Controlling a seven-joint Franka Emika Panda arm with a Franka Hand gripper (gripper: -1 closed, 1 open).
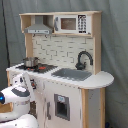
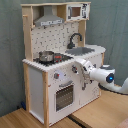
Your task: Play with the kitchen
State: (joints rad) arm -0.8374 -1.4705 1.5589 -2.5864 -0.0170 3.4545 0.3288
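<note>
The toy kitchen (image 1: 65, 95) (image 2: 37, 85) is white and light wood and shows in both exterior views. It has a hood (image 2: 49, 21), a microwave (image 1: 68, 23), a black faucet (image 1: 83, 59), a grey sink (image 1: 74, 74) and a pot (image 2: 46, 56) on the stovetop. On its front are the knobs (image 2: 56, 76) and the oven door (image 2: 64, 95). My gripper (image 2: 76, 67) (image 1: 23, 80) is at the front panel just under the counter edge, at knob height, right of the knob row in the second exterior view. Whether it touches a knob is hidden.
The white arm (image 2: 105, 76) reaches in from the second exterior view's right, above a wooden table surface (image 2: 100, 112). In the first exterior view the arm's body (image 1: 15, 97) fills the lower left corner. A grey curtain (image 1: 114, 50) hangs behind the kitchen.
</note>
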